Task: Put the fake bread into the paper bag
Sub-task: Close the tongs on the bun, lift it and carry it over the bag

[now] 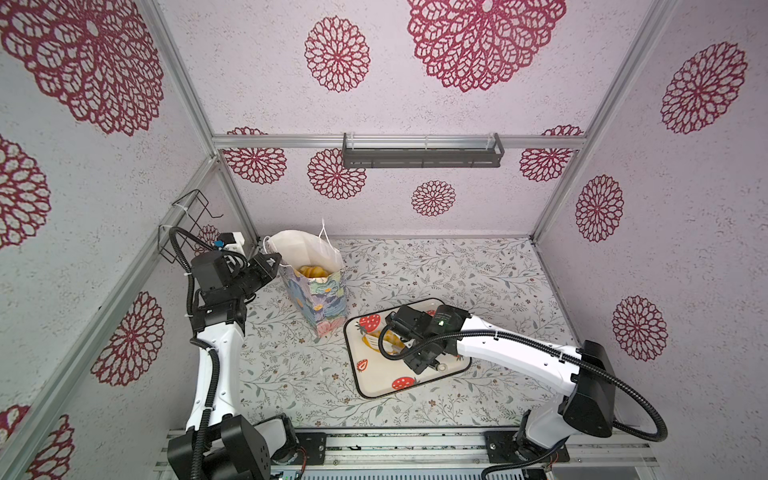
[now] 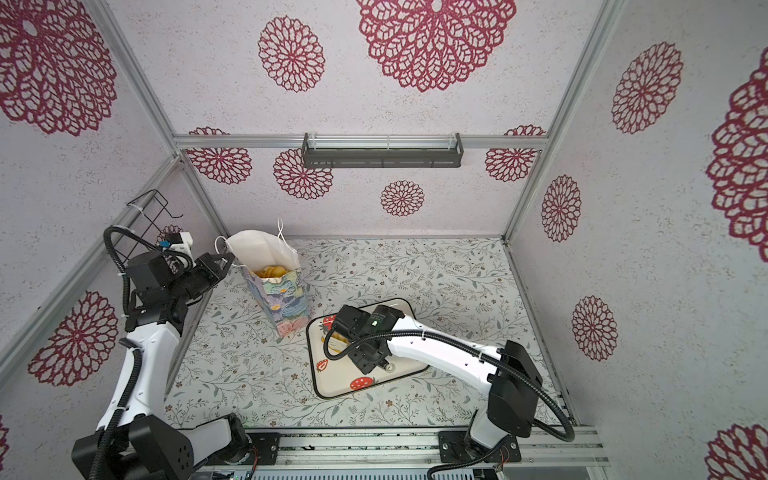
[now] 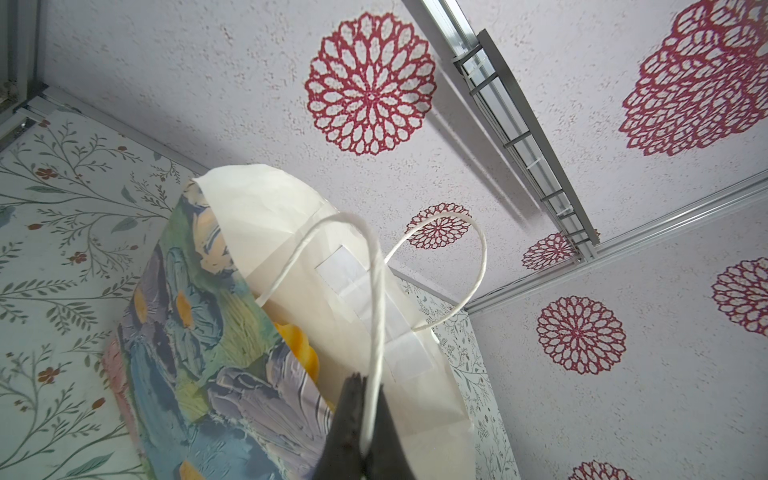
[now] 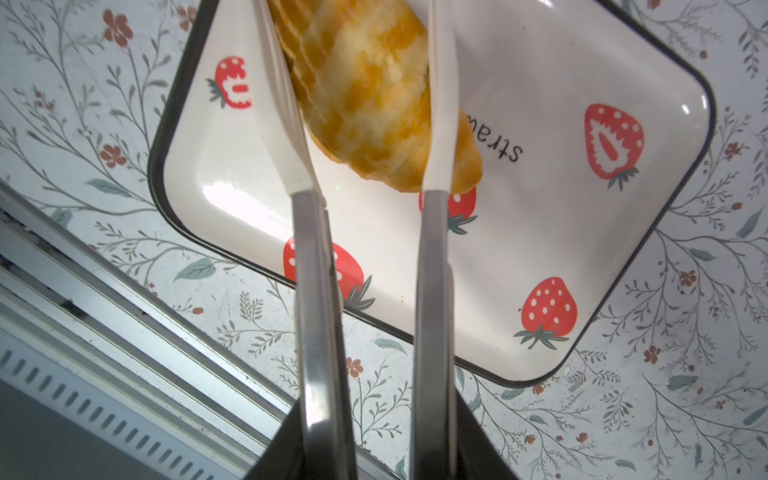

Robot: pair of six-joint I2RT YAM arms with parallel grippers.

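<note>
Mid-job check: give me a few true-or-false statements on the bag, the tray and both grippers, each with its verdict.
1. The left gripper is shut on the cord handle of the paper bag. True.
2. The paper bag lies on its side. False: it stands upright, mouth open.
3. Bread is already inside the bag. True.
4. The tray sits left of the bag. False: in both top views it sits right of it.
5. The right gripper holds tongs that straddle a pastry on the tray. True.
6. The tray is plain white. False: it bears red strawberries.
</note>
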